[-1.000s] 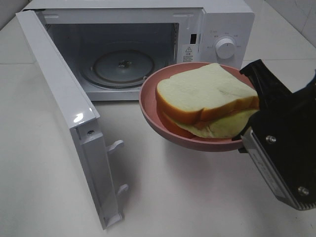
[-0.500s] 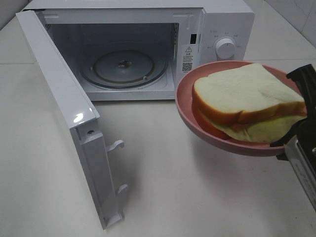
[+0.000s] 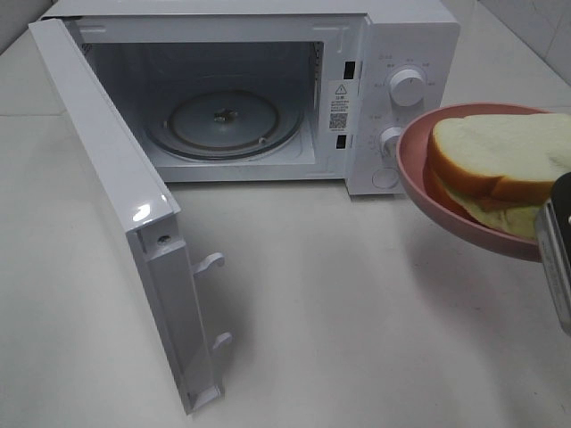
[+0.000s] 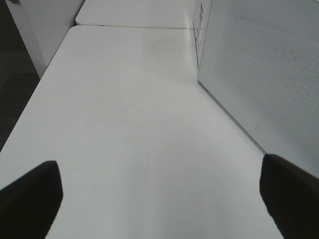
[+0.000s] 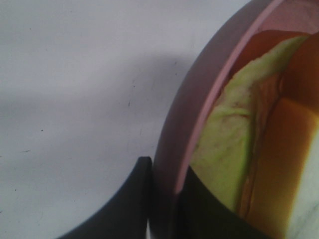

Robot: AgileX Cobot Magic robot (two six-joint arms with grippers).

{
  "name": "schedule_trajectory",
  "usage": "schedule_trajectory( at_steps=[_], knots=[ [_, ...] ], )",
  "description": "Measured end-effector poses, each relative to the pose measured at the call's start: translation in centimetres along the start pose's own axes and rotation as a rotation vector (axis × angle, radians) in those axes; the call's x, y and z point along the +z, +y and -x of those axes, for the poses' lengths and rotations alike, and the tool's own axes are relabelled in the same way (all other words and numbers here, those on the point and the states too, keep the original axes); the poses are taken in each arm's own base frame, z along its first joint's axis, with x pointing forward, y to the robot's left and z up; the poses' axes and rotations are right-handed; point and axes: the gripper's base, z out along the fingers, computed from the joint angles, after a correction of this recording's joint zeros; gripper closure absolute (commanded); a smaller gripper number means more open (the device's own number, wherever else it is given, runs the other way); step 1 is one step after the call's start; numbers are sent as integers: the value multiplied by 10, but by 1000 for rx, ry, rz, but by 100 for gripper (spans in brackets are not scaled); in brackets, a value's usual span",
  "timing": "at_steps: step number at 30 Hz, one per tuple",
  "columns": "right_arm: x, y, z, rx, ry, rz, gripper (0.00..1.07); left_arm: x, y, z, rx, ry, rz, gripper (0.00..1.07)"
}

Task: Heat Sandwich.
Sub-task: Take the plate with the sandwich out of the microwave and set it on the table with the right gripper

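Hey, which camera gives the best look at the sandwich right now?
The exterior high view: it shows the sandwich from above on the pink plate, though the frame edge cuts it off. The right wrist view shows only a close slice of filling and crust. The left wrist view shows none of it.

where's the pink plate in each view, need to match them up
exterior high: pink plate at the right edge, beside the microwave, lifted off the table, sandwich on it.
left wrist: not in it; only the table and the microwave's side.
right wrist: plate rim runs diagonally, pinched in the right tool.
shared landmark: white table.
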Motion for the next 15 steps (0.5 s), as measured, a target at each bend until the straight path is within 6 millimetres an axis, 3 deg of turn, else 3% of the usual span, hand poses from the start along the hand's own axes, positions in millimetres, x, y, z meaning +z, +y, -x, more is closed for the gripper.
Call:
schedule_trajectory(
  at_steps=[15],
  knots=[
    [-3, -1, -20, 337, 219, -49, 107, 0, 0, 0, 0, 0, 0, 3]
  ],
)
